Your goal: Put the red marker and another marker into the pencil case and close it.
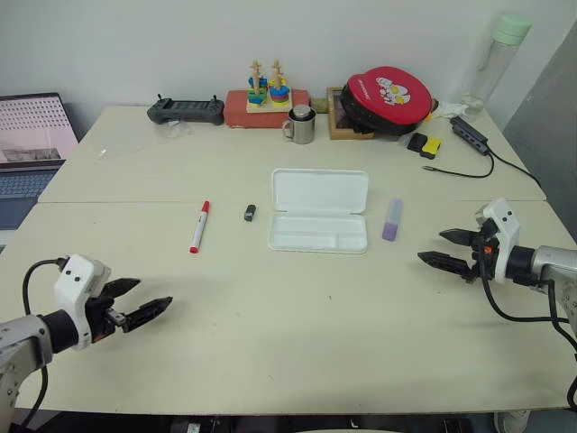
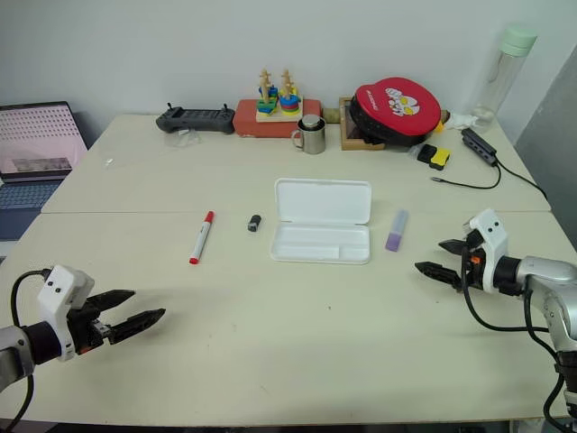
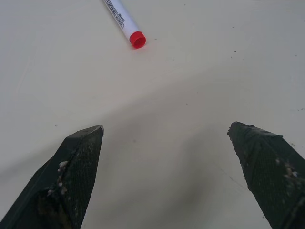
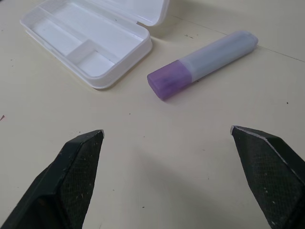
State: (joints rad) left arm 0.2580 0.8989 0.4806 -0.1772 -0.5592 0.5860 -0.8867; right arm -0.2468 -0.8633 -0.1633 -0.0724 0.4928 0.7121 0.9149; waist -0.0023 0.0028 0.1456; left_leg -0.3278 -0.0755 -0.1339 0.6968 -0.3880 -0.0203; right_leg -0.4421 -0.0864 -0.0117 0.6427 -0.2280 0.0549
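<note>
Both grippers, left gripper (image 1: 144, 308) and right gripper (image 1: 445, 249), hover spread and empty, each facing its marker: red marker (image 1: 199, 225), lilac marker (image 1: 391, 219), beside the open pencil case (image 1: 319, 210).

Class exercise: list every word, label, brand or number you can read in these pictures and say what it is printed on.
None can be read for certain.
Red marker: dark print along the white barrel, too blurred to read.
Red round case: white lettering and a cartoon picture, too small to read.
Laptop screen: rows of dots, no readable text.
</note>
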